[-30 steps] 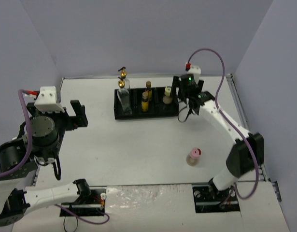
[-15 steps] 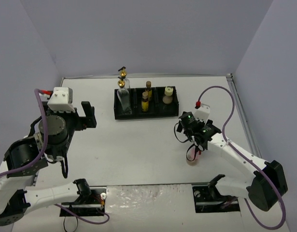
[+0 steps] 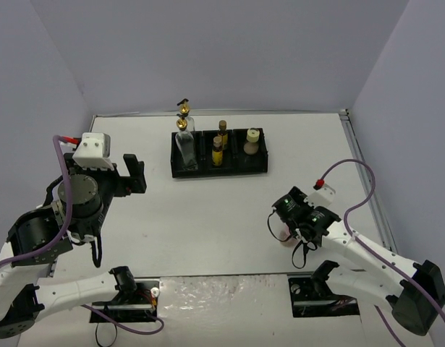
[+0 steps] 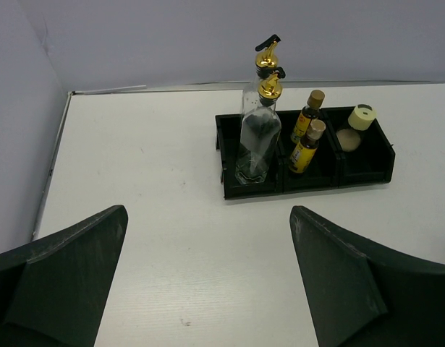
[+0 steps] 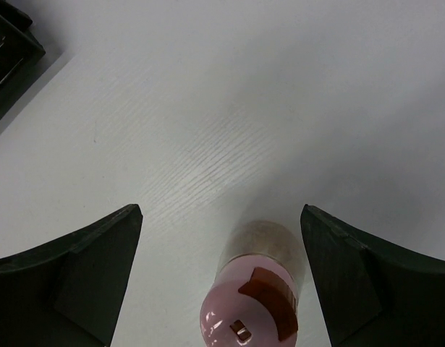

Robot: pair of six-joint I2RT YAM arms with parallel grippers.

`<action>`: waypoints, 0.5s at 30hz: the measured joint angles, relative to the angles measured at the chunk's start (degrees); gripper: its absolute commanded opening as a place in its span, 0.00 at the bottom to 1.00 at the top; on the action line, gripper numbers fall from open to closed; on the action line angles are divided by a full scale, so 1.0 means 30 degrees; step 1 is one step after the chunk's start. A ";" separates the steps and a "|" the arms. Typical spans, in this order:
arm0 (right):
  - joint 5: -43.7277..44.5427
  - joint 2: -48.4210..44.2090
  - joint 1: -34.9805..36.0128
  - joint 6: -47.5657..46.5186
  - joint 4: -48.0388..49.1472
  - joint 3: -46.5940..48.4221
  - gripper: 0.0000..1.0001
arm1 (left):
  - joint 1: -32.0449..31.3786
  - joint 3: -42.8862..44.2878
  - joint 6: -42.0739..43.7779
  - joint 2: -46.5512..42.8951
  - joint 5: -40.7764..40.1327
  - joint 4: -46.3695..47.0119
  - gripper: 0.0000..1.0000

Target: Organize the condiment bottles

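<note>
While pale walls (image 3: 208, 50) are enclosing the white table (image 3: 200, 217), I am holding my right gripper (image 5: 221, 217) spread wide astride the pink jar (image 5: 252, 303). My left gripper (image 4: 208, 213) is hanging agape.

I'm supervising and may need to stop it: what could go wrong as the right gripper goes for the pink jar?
The pink jar stands off-centre between the right gripper's open fingers; closing could tip it. The beige jar already occupies the tray's end compartment, so placing there might knock it.
</note>
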 measured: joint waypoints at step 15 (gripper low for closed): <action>0.0622 0.1027 0.4265 0.5099 -0.1938 -0.0180 0.79 | 0.0000 -0.0393 -0.0019 -0.0655 0.0262 0.0018 0.92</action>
